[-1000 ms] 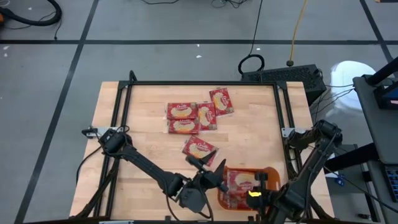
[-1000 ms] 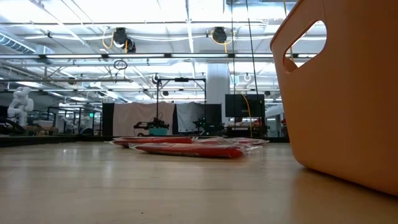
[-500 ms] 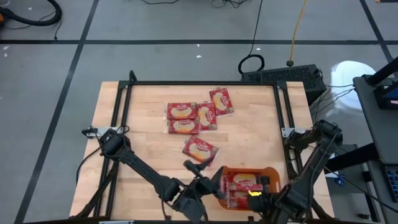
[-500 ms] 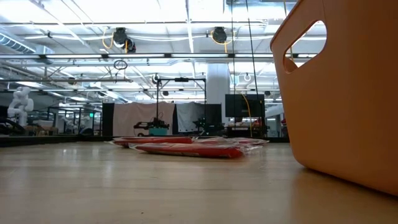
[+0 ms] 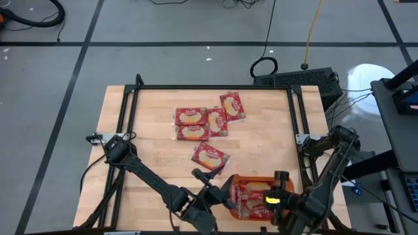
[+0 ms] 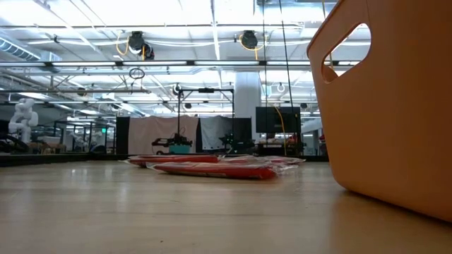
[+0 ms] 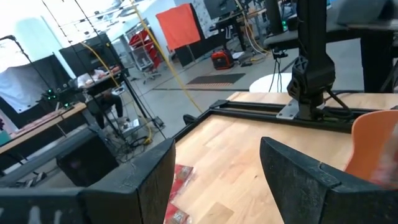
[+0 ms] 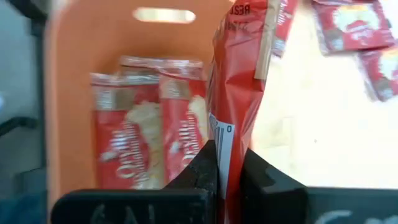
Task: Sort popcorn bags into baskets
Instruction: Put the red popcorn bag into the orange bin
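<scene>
Two risks. Right tool (image 8: 221,165) clamped on popcorn bag (image 8: 239,81) edge, hanging over basket (image 8: 74,74) at lower right of high view: thin pinch may slip, land on rim. Left tool (image 7: 217,180) apart beside basket (image 5: 258,179), collision possible. Five bags (image 5: 209,155) remain on table (image 5: 268,130).

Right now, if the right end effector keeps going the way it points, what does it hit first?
Probably the packets lying in the basket; the right end effector, shut on a bag, points down into it. Depth is unclear.

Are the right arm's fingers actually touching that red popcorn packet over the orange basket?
Touching. The right wrist view shows the right gripper fingers pinched shut on the red popcorn packet's edge, above the orange plastic basket.
</scene>
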`<action>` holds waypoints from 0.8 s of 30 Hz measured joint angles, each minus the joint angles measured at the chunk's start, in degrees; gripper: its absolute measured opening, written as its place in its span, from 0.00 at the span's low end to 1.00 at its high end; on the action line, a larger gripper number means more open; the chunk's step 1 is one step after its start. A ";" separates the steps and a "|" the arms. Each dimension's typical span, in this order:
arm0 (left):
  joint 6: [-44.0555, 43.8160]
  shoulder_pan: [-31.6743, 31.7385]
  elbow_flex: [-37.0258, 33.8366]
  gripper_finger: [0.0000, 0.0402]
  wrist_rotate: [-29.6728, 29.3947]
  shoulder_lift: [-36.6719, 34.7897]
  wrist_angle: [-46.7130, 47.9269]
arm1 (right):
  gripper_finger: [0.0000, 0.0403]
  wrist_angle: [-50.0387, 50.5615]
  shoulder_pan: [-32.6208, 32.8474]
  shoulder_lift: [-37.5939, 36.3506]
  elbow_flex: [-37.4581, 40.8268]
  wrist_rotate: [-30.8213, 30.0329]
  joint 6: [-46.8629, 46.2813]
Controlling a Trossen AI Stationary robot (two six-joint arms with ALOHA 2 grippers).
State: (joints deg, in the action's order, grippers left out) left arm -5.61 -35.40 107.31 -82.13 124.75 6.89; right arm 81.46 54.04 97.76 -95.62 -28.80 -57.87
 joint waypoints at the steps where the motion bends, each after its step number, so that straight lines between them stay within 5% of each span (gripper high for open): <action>1: -1.28 0.00 0.00 0.59 -0.02 0.00 0.99 | 0.03 -0.42 -0.27 0.06 1.14 -0.39 0.00; 9: -8.83 0.00 0.00 0.59 0.07 0.00 6.86 | 0.07 -9.25 -2.01 0.22 11.83 5.03 2.30; 24: -11.94 0.44 0.00 0.59 4.15 0.00 7.13 | 0.42 -20.80 -3.10 -3.62 13.42 12.20 7.88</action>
State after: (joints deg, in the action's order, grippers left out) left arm -17.55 -34.96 107.31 -77.97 124.75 14.02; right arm 60.66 50.94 94.14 -82.19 -16.59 -49.99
